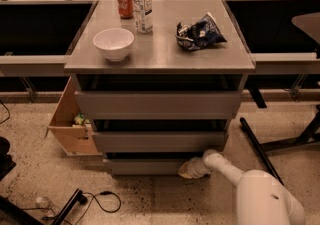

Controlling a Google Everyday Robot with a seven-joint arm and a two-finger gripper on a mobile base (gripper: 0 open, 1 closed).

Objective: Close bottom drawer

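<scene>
Grey and flat-fronted, the bottom drawer [142, 166] sits lowest of the three in the cabinet [160, 61], just above the speckled floor [160, 199], with a dark strip of shadow between its upper edge and the middle drawer [159, 140] above. Its front looks the narrowest of the stack; the top drawer [157, 104] is the widest and tallest. The gripper [190, 169] is down at floor level against the right end of the bottom drawer's front, at the same height as that front, and appears to touch it, so the drawer runs away to the left from the contact point. Whether the gripper is spread or pressed together cannot be told from this view; it shows only as a pale, rounded shape at the end of the white arm [227, 169], which comes in from the lower right, where the robot's bulky white body [265, 201] fills the corner. On the cabinet's top stand a white bowl [114, 43], a red soda can [124, 2] and a clear bottle [143, 3] just beside it, and a crumpled dark snack bag [199, 33] to the right. A cardboard box [70, 126] leans against the cabinet's left side, and a black cable [102, 198] curls on the floor in front of it.
</scene>
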